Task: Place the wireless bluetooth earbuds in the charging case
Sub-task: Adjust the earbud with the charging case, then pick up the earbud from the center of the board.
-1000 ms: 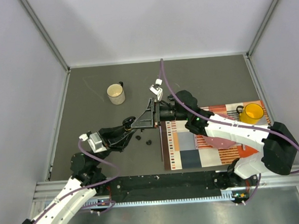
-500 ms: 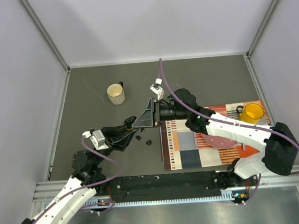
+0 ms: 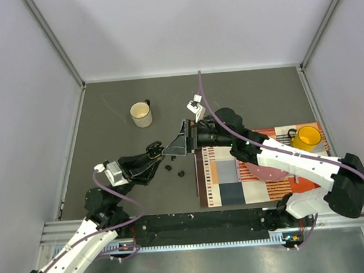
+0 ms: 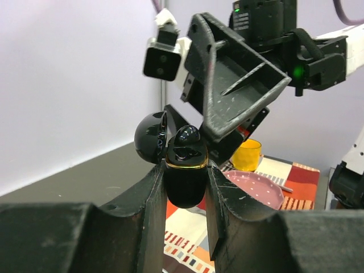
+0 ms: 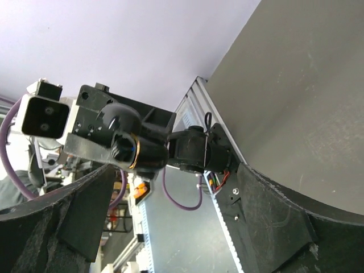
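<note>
While the left arm reaches from its base at the near left up and rightward over the table [image 3: 108, 141], wrist raised off the surface, the left gripper [image 3: 156, 151] is clamped on the case [image 4: 185, 182], one finger on each side of its body. The case stands upright between the fingers [image 4: 142, 199], lid [image 4: 150, 137] swung back to one side and gold rim showing. A glossy rounded black piece stands above the rim; whether it is an earbud cannot be told. The right arm stretches from the near right across the mat [image 3: 222, 190], forearm high and nearly level, so that the right gripper [image 3: 180, 143] faces the left one, just beside the case. Its fingers are spread wide with nothing between them. Two earbuds [image 3: 180, 173] lie on the bare table, below the grippers and near the mat's left edge, apart from each other and outside the case.
</note>
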